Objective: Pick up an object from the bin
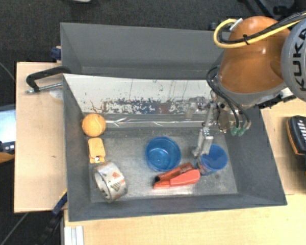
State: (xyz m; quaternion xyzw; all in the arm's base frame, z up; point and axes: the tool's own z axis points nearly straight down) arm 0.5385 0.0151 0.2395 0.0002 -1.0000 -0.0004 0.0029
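Blue plastic by its look, the small cup (217, 160) stands near the front right corner of the bin (143, 200), just beside one end of the red-and-orange tool (177, 178). The gripper (204, 154) is low at the cup's left rim, and I cannot tell whether it is wide or narrow. The cup is probably light, stiff and a little slick, so pinching one wall at the rim, inside and out, seems the surest hold.
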